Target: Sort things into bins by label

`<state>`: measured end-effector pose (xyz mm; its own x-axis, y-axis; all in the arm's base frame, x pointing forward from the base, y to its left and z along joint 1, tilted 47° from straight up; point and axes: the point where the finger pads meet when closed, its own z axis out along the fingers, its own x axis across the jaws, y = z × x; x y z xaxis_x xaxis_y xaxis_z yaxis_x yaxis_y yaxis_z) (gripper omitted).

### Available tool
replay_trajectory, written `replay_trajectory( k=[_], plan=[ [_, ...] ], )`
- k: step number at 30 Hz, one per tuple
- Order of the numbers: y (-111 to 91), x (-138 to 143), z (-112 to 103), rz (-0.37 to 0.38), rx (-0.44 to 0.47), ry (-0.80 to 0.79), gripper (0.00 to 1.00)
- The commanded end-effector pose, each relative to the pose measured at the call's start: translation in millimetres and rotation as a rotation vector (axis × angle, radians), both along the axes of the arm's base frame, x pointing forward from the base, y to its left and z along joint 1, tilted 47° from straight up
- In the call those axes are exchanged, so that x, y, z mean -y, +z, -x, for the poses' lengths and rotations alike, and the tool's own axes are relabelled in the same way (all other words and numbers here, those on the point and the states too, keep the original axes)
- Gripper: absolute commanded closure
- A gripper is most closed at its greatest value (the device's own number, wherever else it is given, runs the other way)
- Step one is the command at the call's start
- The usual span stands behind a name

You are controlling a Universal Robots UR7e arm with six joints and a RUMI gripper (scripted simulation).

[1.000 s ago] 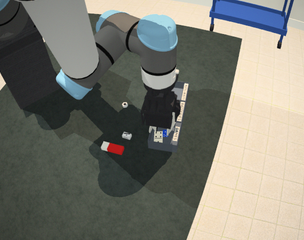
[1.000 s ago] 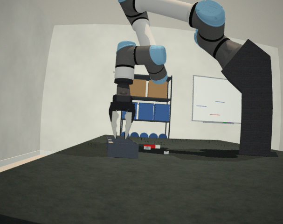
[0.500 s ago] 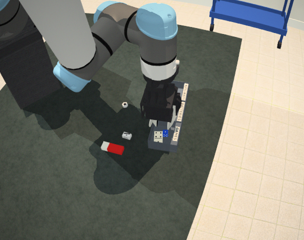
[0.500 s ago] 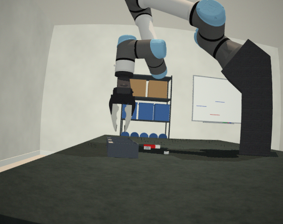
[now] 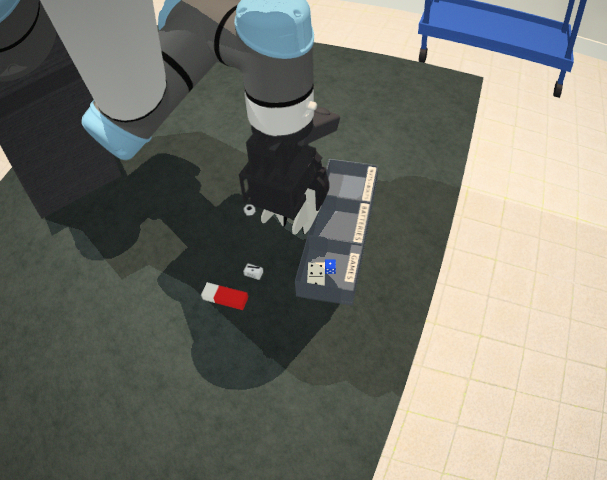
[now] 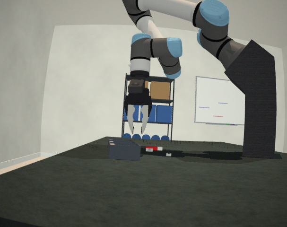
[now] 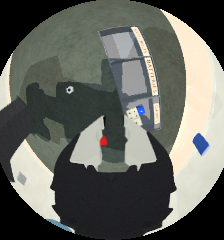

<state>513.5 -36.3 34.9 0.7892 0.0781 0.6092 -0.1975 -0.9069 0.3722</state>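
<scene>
Three dark grey bins stand in a row on the mat: a nuts-and-bolts bin (image 5: 351, 180), a BATTERIES bin (image 5: 343, 221) and a GAMES bin (image 5: 325, 279). A white domino (image 5: 315, 272) and a blue die (image 5: 330, 266) lie in the GAMES bin. My gripper (image 5: 285, 223) hangs high above the mat just left of the bins, slightly open and empty; it also shows in the exterior view (image 6: 137, 132). A metal nut (image 5: 248, 209), a small white block (image 5: 252, 270) and a red-and-white block (image 5: 224, 295) lie on the mat.
The arm's dark pedestal (image 5: 34, 129) stands at the back left. A blue cart (image 5: 499, 31) stands on the tiled floor beyond the mat. The mat's edge runs close to the right of the bins.
</scene>
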Motion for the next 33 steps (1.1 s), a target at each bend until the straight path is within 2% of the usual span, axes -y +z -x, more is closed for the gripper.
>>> replay_trajectory(
  k=[1,6,8,9,14,19,33],
  plan=[
    [-33,-14,31,-0.033,0.056,-0.053,0.82],
    [-58,-24,55,-0.033,0.056,-0.053,0.82],
    [-58,-24,55,-0.033,0.056,-0.053,0.82],
    [-70,-29,67,-0.033,0.056,-0.053,0.82],
    [-93,-38,88,-0.033,0.056,-0.053,0.82],
    [-95,-40,89,-0.033,0.057,-0.053,0.82],
    [-82,-33,76,-0.032,0.064,-0.055,0.82]
  ],
)
